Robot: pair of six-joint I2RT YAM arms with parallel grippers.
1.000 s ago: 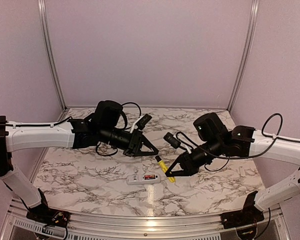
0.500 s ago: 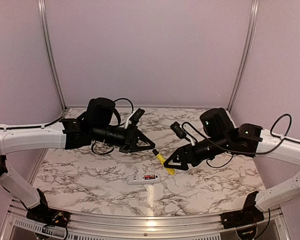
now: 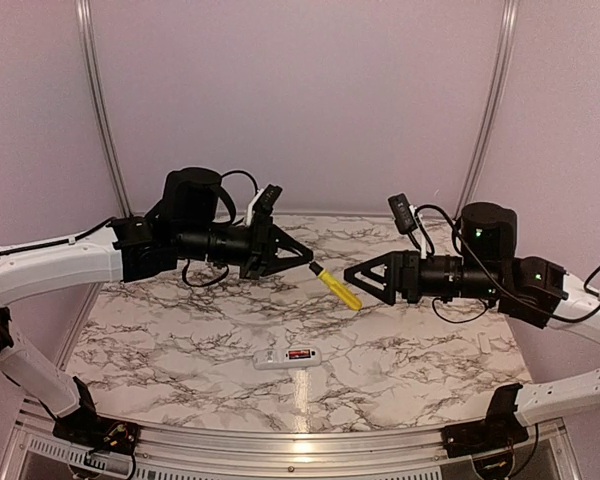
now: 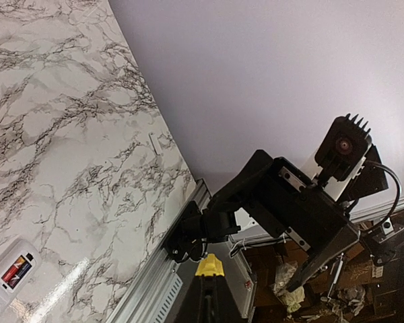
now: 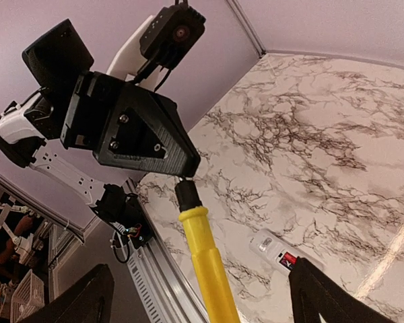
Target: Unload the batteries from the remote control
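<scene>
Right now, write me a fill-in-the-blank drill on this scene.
The left gripper holds the screwdriver, whose handle is ____.
The right gripper stands ____, holding nothing.
The remote control lies on the table with ____ batteries inside.
Missing words: yellow; open; red.

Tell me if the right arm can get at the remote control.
Probably yes: the right hand is open, the remote control lies uncovered on the table, and the left hand holds the screwdriver up clear of it.
</scene>
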